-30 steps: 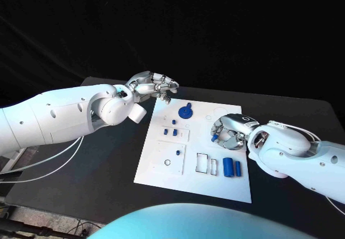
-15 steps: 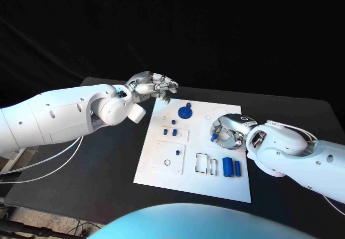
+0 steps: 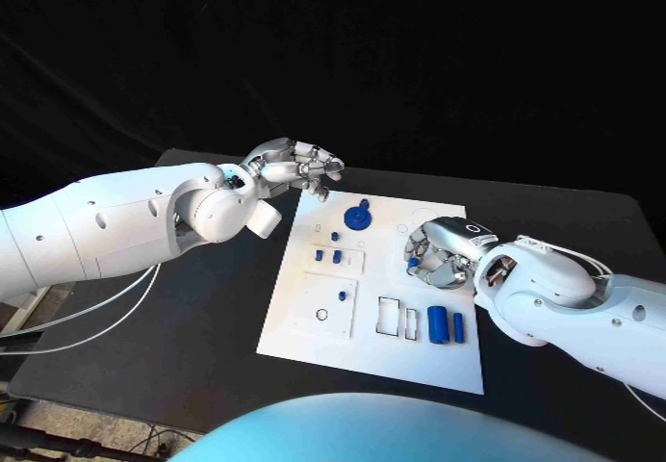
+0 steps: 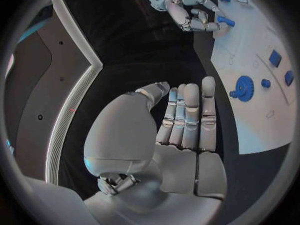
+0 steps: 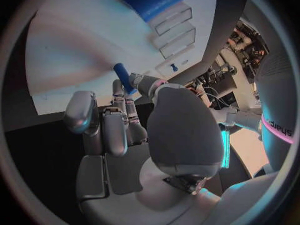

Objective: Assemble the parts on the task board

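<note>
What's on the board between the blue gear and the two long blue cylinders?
Head view: between the gear and the cylinders lie small blue pegs and empty rectangular slots.

White arms, silver hands [image 3: 294, 164].

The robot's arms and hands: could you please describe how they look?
Both arms have smooth white rounded shells. Thin pale cables trail under the left arm and loop over the right arm. The left hand and right hand are silver metal with jointed fingers and rounded grey backs. A lit pink band marks the robot's body.
</note>
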Tool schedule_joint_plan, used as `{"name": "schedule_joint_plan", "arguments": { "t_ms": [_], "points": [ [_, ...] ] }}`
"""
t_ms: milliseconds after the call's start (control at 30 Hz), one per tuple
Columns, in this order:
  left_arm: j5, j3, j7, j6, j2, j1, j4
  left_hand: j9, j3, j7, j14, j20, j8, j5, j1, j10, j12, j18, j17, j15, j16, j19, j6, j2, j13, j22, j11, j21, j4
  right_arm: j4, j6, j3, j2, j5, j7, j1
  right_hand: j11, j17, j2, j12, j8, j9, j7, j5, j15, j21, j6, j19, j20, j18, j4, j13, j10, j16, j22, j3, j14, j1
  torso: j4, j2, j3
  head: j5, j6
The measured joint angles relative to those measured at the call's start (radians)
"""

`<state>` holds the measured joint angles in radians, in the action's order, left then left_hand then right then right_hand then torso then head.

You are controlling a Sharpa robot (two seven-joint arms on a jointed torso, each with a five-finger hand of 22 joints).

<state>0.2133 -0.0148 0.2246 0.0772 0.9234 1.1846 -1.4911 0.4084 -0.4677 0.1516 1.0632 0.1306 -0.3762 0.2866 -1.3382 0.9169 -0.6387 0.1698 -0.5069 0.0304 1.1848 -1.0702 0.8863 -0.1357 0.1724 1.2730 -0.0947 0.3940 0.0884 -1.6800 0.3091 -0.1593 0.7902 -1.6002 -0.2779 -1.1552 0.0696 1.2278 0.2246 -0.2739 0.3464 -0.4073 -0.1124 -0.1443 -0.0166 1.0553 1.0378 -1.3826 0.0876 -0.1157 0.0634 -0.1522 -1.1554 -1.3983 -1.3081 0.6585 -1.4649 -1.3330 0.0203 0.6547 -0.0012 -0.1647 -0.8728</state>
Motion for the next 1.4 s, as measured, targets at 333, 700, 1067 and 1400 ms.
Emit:
{"name": "schedule_joint_plan", "arguments": {
  "t_ms": [333,700,1067,1400],
  "points": [
    [0.000,0.000,-0.001,-0.002,-0.001,0.000,-0.001,0.000,0.000,0.000,0.000,0.000,-0.001,0.000,0.000,0.000,0.000,0.000,0.000,0.000,0.000,0.000,0.000,0.000,0.000,0.000,0.000,0.000,0.000,-0.038,0.068,0.007,0.029,-0.004,0.000,-0.021,-0.005,0.001,-0.007,0.000,0.005,0.000,0.001,0.004,0.000,0.004,0.000,0.000,0.000,0.000,-0.003,-0.003,-0.006,0.000,0.000,0.003,0.000,-0.002,0.0002,-0.001,-0.0002,-0.002,0.000],
    [0.000,0.000,-0.002,-0.004,-0.004,0.000,0.001,0.000,0.000,0.000,0.000,0.000,-0.001,0.000,0.000,0.000,0.000,0.000,0.000,0.000,0.000,0.000,0.000,0.000,0.000,0.000,0.000,0.000,0.000,-0.134,0.101,0.012,0.012,0.027,0.012,-0.037,-0.007,0.003,-0.009,0.000,0.004,0.000,0.000,-0.009,0.000,0.004,0.001,0.000,0.000,0.000,-0.010,-0.002,-0.007,0.000,0.000,0.004,0.000,-0.004,0.0017,-0.001,0.0004,-0.004,0.000],
    [0.000,0.000,-0.002,-0.007,-0.026,0.000,0.023,0.001,0.000,0.000,0.000,0.000,-0.001,0.000,0.000,0.000,0.000,0.000,0.000,0.000,0.000,0.000,0.000,0.000,0.000,0.000,0.000,-0.004,0.000,-0.122,0.109,0.011,-0.149,0.037,0.060,0.021,-0.007,0.002,-0.009,0.008,0.002,0.000,-0.003,-0.018,0.000,0.004,-0.003,0.000,0.000,0.000,-0.017,-0.005,-0.007,0.000,0.000,0.011,0.000,-0.004,-0.0019,-0.002,0.0028,-0.007,0.000],
    [-0.001,0.000,-0.003,-0.008,-0.037,0.000,0.030,0.002,0.000,0.000,0.000,0.000,-0.001,0.000,0.000,0.000,0.000,0.000,0.000,0.000,0.000,0.000,0.000,0.000,0.000,0.000,0.000,-0.004,0.000,-0.047,0.082,-0.002,-0.223,0.038,0.091,0.073,-0.007,-0.001,-0.009,0.016,-0.003,-0.016,-0.009,-0.022,0.000,0.000,-0.009,0.000,0.000,0.000,-0.020,-0.007,-0.007,0.000,0.001,0.014,0.000,-0.004,-0.0028,-0.002,0.0023,-0.024,0.000]
  ]
}}
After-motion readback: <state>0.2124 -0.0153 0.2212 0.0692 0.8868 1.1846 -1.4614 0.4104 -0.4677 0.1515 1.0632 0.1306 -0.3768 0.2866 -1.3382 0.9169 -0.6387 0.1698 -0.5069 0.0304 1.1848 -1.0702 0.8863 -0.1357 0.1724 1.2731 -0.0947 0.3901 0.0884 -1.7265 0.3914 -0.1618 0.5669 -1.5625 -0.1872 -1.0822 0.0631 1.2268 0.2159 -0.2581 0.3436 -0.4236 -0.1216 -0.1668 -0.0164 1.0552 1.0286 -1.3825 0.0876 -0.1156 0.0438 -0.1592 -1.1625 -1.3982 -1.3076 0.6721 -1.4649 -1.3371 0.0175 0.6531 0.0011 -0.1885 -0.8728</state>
